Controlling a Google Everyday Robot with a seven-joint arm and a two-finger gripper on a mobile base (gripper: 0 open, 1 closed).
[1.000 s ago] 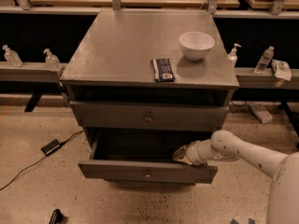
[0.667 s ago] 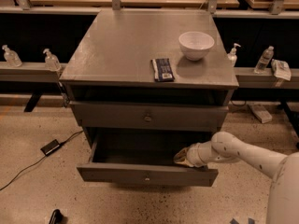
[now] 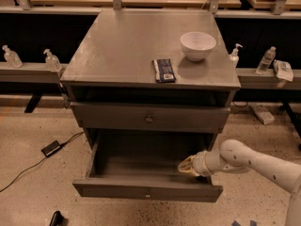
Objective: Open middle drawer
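Observation:
The middle drawer (image 3: 148, 190) is a wide, shallow grey drawer with a small round centre knob. It stands pulled well out of the grey cabinet (image 3: 117, 55), and its inside looks dark and empty. My gripper (image 3: 186, 166) is at the end of the white arm that comes in from the right. It reaches down into the drawer's right side, just behind the front panel. The drawer above (image 3: 149, 119) is shut. Whatever lies below the open drawer is hidden by it.
On the cabinet top are a white bowl (image 3: 198, 45) and a dark flat packet (image 3: 164, 70). Small bottles (image 3: 51, 60) stand on the ledges at both sides. A black adapter with a cable (image 3: 51, 148) lies on the floor at the left.
The middle drawer has slid further out toward the camera. My gripper has moved with it, staying just behind the front panel.

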